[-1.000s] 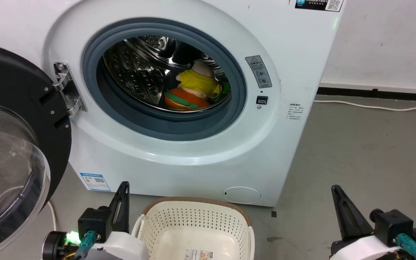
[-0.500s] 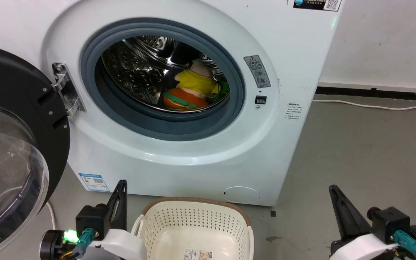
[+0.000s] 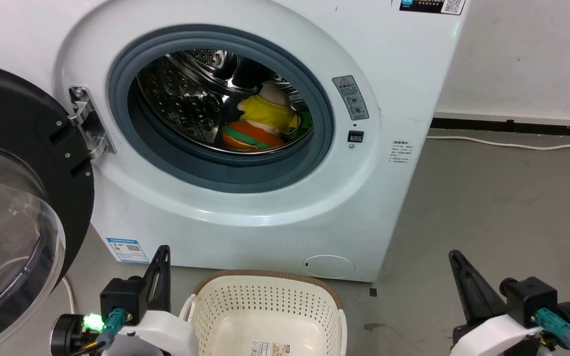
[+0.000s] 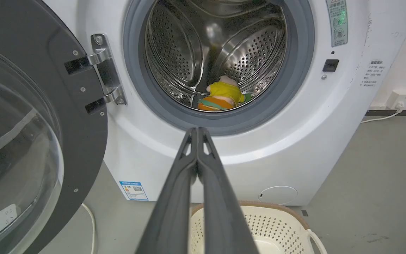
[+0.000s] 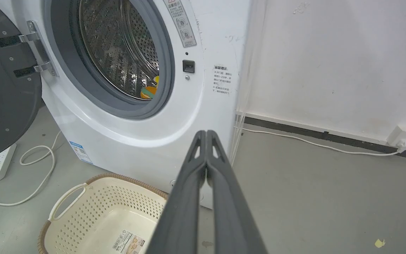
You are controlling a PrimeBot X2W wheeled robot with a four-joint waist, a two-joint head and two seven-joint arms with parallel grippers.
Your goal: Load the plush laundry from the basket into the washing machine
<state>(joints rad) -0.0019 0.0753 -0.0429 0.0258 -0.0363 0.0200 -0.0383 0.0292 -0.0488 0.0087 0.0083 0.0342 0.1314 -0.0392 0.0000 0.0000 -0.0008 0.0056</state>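
Since the plush laundry [image 3: 260,126] lies inside the washing machine [image 3: 265,217], not the basket [image 3: 265,309], the left end effector [image 4: 197,135] and right end effector [image 5: 206,137] hover clenched, empty.

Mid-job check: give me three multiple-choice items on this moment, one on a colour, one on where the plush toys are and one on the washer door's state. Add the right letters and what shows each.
1. The woven-look rim of the cream perforated plastic basket is:
A) blue
B) brown
C) red

2. The orange burger-shaped and yellow plush laundry lies:
A) in the basket
B) on the grey floor
C) in the shiny steel drum of the white front-loading washing machine

3. The black-rimmed clear round door is:
A) swung open
B) shut
C) taken off

Key:
1 B: a brown band runs round the basket's top edge.
2 C: the toys show inside the drum, through the round opening.
3 A: the door stands swung out at the left, leaving the drum mouth uncovered.
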